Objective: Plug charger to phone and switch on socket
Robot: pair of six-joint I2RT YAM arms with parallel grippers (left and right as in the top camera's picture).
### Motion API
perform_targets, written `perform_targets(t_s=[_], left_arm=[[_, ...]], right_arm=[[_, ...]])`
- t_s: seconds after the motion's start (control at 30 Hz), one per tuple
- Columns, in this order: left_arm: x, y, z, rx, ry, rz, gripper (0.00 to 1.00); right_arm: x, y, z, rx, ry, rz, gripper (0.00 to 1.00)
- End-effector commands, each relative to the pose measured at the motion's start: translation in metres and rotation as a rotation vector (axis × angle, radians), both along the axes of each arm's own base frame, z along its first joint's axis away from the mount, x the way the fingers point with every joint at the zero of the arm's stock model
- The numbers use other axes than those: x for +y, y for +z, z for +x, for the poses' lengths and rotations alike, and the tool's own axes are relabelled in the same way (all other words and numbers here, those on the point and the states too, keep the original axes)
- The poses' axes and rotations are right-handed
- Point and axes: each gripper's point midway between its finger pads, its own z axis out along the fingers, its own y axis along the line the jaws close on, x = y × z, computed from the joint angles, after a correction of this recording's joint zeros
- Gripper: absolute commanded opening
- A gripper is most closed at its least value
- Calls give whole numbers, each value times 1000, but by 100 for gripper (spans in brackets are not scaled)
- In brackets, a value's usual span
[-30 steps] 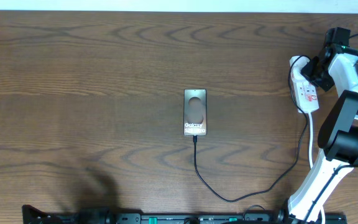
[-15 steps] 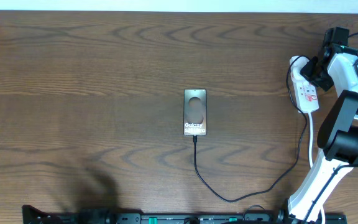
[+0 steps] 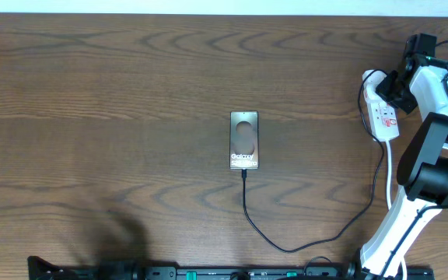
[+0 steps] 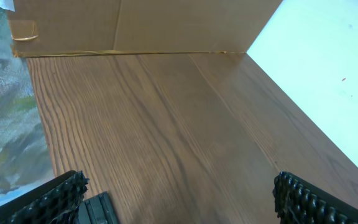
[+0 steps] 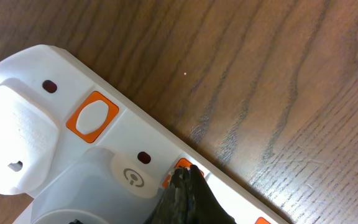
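Near the middle of the tabletop [image 3: 92,93], lying flat and lengthwise, the phone [image 3: 244,140] — "Galaxy" lettering toward the near end, pale oval mark above it. Meeting that near end, the small plug tip of the charger [image 3: 245,194], with the thin black cable dropping away, curving right in a loose bow and climbing toward the socket [image 3: 383,113]. At the far right of the tabletop, well apart from the phone, that socket: a narrow white strip with red markings. Directly over its far end, the right gripper [image 3: 395,84]. Seen from the right wrist, jaws drawn together into one dark wedge with no gap showing, nothing held between them, the tip pressed down on an orange switch [image 5: 180,164] beside the round power symbol [image 5: 131,176]. Just beyond along the strip, a second orange switch [image 5: 92,117] with a white oval centre, apart from the jaws. Off over bare wood, away from phone, charger and socket alike, the left gripper [image 4: 179,202] — jaws spread wide, one ribbed finger [image 4: 55,199] at each lower corner of the left wrist view, only tabletop between.
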Motion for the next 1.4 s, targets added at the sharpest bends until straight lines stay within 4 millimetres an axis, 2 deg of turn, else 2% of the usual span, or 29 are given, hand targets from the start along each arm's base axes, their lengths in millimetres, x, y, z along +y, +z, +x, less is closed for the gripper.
perform_targets(t_s=[0.0,0.17,0.33,0.43,0.5,0.6,0.67,0.7,0.8,0.93,1.03,1.13,1.23,1.3,1.37], left_arm=[[2,2,-3,-2,19,10,98],[2,2,-3,-2,19,10,98],[2,2,-3,-2,19,10,98],[2,2,-3,-2,19,10,98],[2,2,-3,-2,19,10,98],[2,2,-3,-2,19,10,98],[2,2,-3,-2,19,10,98],[2,2,-3,-2,19,10,98],[2,2,-3,-2,19,10,98],[2,2,-3,-2,19,10,98],[2,2,-3,-2,19,10,98],[2,2,-4,-2,23,10,98],[2,2,-6,-2,43,10,98],[2,2,-8,-2,63,10,98],[2,2,-10,-2,80,10,98]], right_arm=[[116,-21,10,11,228,304,1],[127,-21,11,16,252,304,1],[129,-21,11,15,255,301,1],[119,-18,10,19,240,259,1],[102,-6,6,23,205,192,1],[67,26,-4,14,109,63,1],[40,58,-14,-18,23,-20,1],[20,86,-22,-59,-41,-61,1],[-11,135,-40,-154,-145,-95,1],[-51,178,-67,-223,-253,-173,1],[-75,200,-90,-249,-354,-236,1],[-75,220,-97,-307,-368,-219,1],[-42,251,-89,-455,-295,-62,1],[-7,291,-85,-607,-185,71,1],[15,338,-89,-764,-99,108,1]])
